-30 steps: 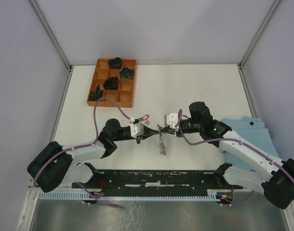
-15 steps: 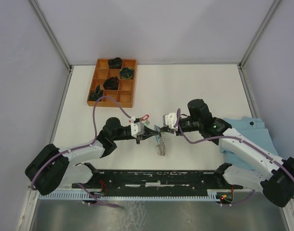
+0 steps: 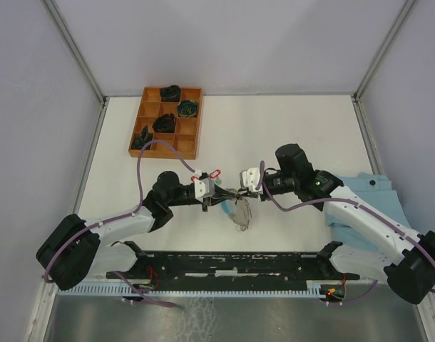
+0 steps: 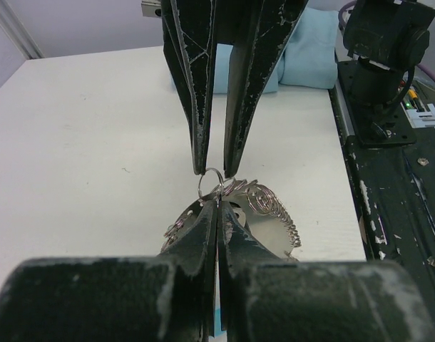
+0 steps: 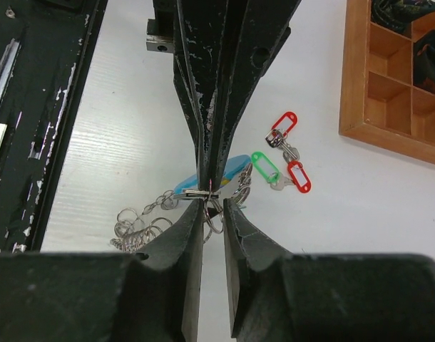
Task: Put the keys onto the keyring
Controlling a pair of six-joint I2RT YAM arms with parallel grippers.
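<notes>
The keyring hangs between my two grippers over the table, a silver coil with a light-blue sleeve. In the left wrist view my left gripper is shut on the keyring's metal at its tips. My right gripper faces it tip to tip, its jaws slightly open around a small split ring. Three keys lie on the table behind them: one with a green tag and two with red tags. From above both red tags show.
A wooden compartment tray holding dark items stands at the back left. A light-blue cloth lies at the right under the right arm. A black rail runs along the near edge.
The keyring no longer hangs straight down; it has swung out and spread, and its blue sleeve now shows. Both grippers have stayed in place, still tip to tip.
</notes>
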